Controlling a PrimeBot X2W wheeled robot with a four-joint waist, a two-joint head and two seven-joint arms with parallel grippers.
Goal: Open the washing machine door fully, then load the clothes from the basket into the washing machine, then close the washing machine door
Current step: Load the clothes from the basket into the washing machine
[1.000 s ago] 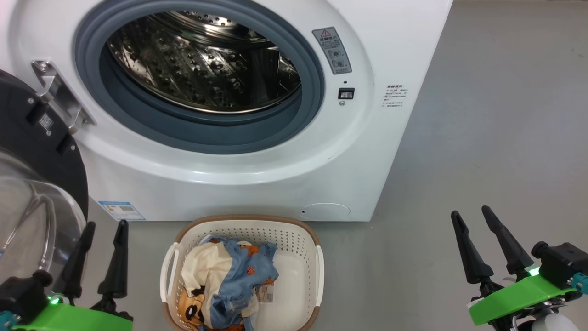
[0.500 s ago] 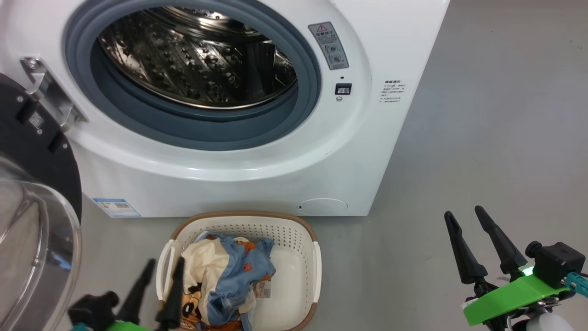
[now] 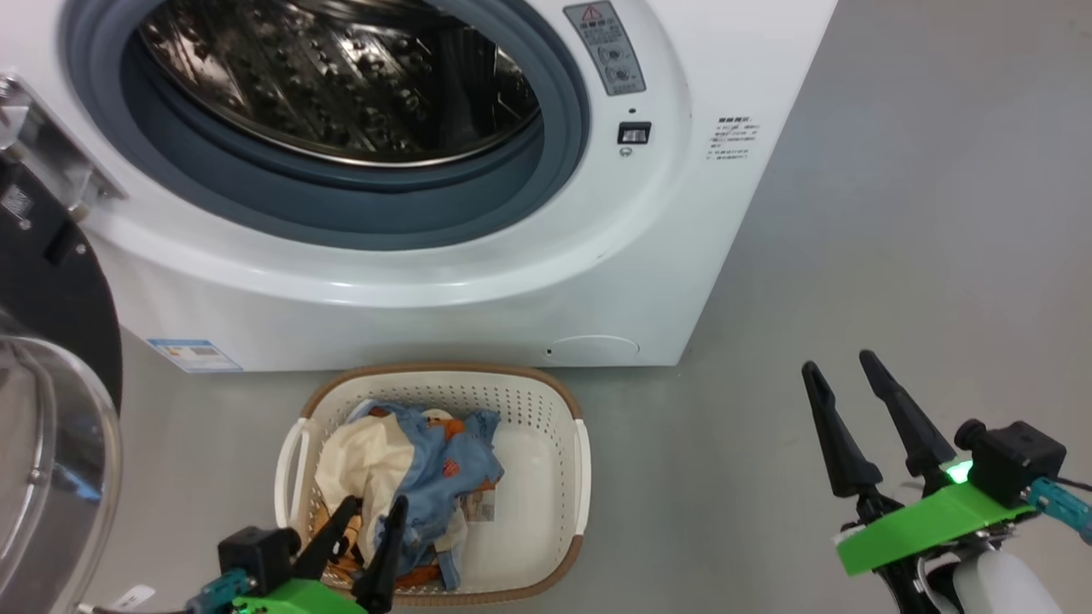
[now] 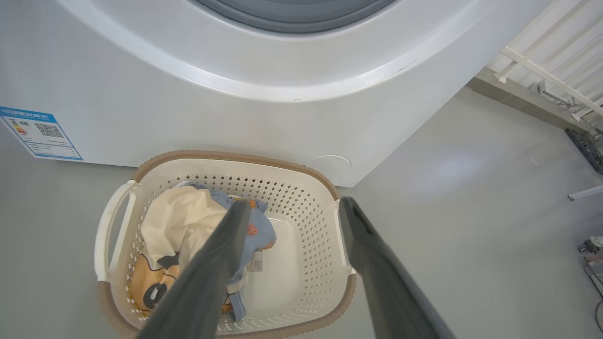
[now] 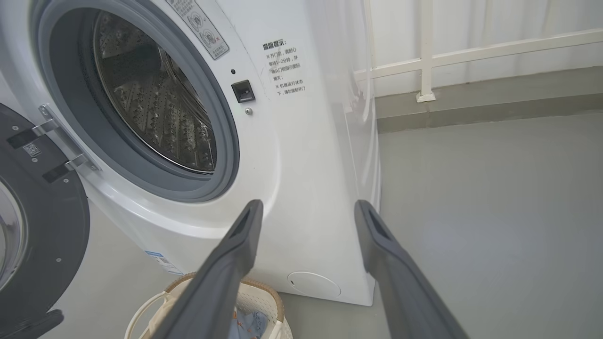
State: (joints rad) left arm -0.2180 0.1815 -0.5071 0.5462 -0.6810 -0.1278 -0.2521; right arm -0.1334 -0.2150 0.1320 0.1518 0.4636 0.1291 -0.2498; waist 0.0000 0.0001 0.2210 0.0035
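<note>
The white washing machine (image 3: pixel 512 256) stands with its steel drum (image 3: pixel 324 77) exposed. Its black door (image 3: pixel 51 281) with the clear porthole (image 3: pixel 43 477) hangs open at the left. On the floor in front sits the cream basket (image 3: pixel 559 401), holding a light blue garment (image 3: pixel 444 460) and a cream-white one (image 3: pixel 367 456). My left gripper (image 3: pixel 375 505) is open above the basket's near edge, fingers over the clothes and holding nothing. The left wrist view shows that gripper (image 4: pixel 296 203) above the basket (image 4: pixel 235 156), one finger across the blue garment (image 4: pixel 261 233). My right gripper (image 3: pixel 839 362) is open over bare floor at the right.
A blue label (image 3: pixel 192 354) and a round service flap (image 3: pixel 593 348) mark the washer's lower front. Grey floor (image 3: pixel 896 213) stretches to the right of the machine. In the right wrist view a white railing (image 5: pixel 426 52) runs along the wall behind the washer (image 5: pixel 301 141).
My left gripper has moved right, from beside the open door to over the basket's near edge. The head camera has shifted. The right gripper has barely moved.
</note>
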